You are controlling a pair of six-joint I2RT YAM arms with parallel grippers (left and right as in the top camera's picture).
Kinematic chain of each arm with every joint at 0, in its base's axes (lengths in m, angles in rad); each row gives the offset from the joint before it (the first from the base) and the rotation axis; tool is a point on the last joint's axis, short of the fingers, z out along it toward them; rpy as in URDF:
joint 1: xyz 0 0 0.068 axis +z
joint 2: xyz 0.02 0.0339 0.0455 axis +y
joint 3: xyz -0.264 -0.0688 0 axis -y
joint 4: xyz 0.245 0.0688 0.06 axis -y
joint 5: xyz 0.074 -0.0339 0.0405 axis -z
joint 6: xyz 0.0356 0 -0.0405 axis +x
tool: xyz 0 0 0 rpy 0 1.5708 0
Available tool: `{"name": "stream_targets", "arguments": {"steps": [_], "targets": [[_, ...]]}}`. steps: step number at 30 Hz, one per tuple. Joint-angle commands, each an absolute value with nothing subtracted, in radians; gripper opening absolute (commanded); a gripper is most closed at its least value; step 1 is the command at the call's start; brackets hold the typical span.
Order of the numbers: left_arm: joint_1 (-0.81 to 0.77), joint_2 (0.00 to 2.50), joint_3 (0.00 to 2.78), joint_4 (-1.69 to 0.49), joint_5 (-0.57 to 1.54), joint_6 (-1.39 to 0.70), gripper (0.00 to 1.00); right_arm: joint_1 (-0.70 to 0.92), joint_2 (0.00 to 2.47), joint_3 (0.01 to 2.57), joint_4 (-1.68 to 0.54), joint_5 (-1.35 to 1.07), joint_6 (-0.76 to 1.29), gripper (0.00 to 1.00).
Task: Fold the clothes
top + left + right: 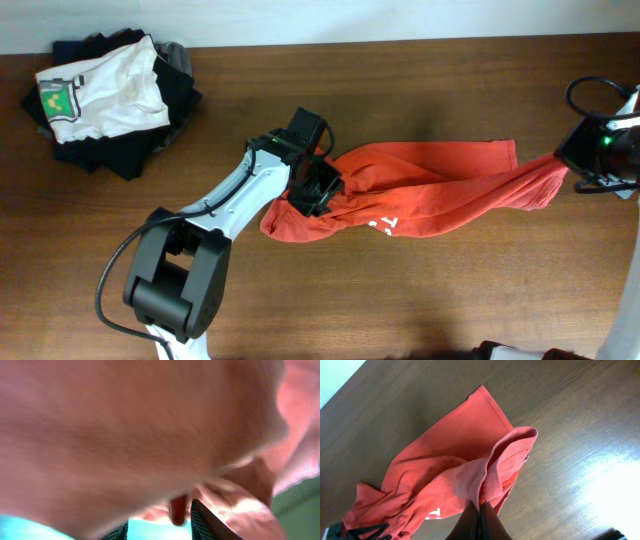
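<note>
Right claw tight on T-shirt

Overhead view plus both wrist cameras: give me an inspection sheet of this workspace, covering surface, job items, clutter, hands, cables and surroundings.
Surface: wooden table, brown top, no spills seen.
Job's things: red-orange T-shirt, bunched and drawn out between both hands, white lettering partly showing.
Clutter: white T-shirt with green-yellow print atop black and grey folded garments, far left corner.
Hands: left hand in the shirt's bunched end, grip unclear; right hand shut on a fold of the shirt.
Cables: black cable by the left arm's base; black loop at the right arm.
Surroundings: pale strip beyond the table's far edge; nothing else seen.
</note>
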State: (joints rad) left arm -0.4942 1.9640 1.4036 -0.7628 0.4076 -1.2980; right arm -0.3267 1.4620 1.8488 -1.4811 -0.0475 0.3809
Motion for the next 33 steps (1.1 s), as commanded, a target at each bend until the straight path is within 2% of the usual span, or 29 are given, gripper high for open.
{"name": "stream_targets", "arguments": {"steps": [1, 8, 14, 19, 20, 22, 24, 25, 33], "targets": [[-0.490, 1.973, 1.419, -0.768, 0.284, -1.291, 0.40, -0.327, 1.464, 1.844, -1.478, -0.053, 0.373, 0.04], [-0.491, 1.973, 1.419, -0.764, 0.247, -1.294, 0.40, -0.327, 1.464, 1.844, -1.479, -0.053, 0.374, 0.04], [-0.491, 1.973, 1.419, -0.741, 0.372, -1.293, 0.40, -0.327, 1.464, 1.844, -1.479, -0.053, 0.373, 0.04], [-0.491, 1.973, 1.419, -0.741, 0.378, -1.293, 0.39, -0.327, 1.464, 1.844, -1.479, -0.053, 0.374, 0.04], [-0.491, 1.973, 1.419, -0.741, 0.378, -1.293, 0.34, -0.327, 1.464, 1.844, -1.479, -0.053, 0.374, 0.04], [-0.493, 1.973, 1.419, -0.742, 0.376, -1.293, 0.32, -0.327, 1.464, 1.844, -1.479, -0.053, 0.374, 0.04], [-0.500, 1.973, 1.419, -0.741, 0.364, -1.293, 0.18, -0.327, 1.464, 1.844, -1.479, -0.053, 0.373, 0.04], [-0.506, 1.973, 1.419, -0.742, 0.351, -1.293, 0.02, -0.327, 1.464, 1.844, -1.479, -0.053, 0.374, 0.04], [-0.516, 1.953, 1.422, -0.741, 0.378, -1.177, 0.01, -0.327, 1.462, 1.844, -1.493, -0.054, 0.374, 0.04]]}}
